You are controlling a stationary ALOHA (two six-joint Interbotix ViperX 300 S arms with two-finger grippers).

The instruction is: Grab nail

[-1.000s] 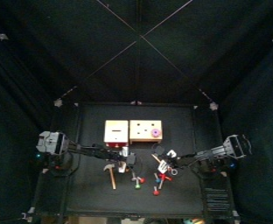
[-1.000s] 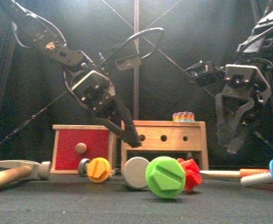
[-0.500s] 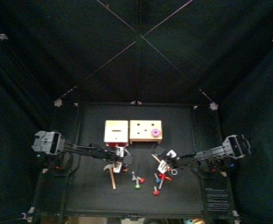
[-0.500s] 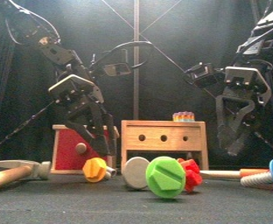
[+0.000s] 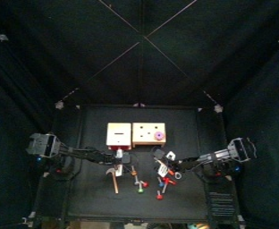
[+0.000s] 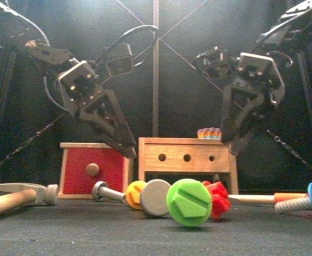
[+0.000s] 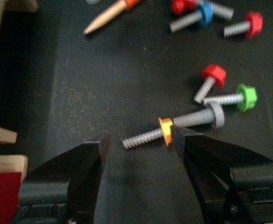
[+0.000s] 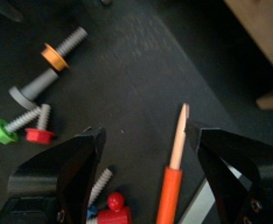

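Black tabletop [image 7: 92, 79]: left claw [image 7: 145, 156] wide over orange-collared bolt [image 7: 164, 132]; right claw [image 8: 149, 149] wide over screwdriver [image 8: 171, 179], visible from front.

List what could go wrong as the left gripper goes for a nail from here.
The open left gripper hangs above a threaded orange-collared fastener, likely a bolt, not a nail. The green-headed and red-headed pieces lie close by, so closing jaws could nudge them. The right gripper also hovers open nearby, risking a clash.

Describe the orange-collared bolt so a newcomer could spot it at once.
On the black table, look just in front of the two wooden boxes, where toy fasteners lie scattered. The bolt lies flat below the open left gripper. Alone among them it wears an orange collar on its grey thread.
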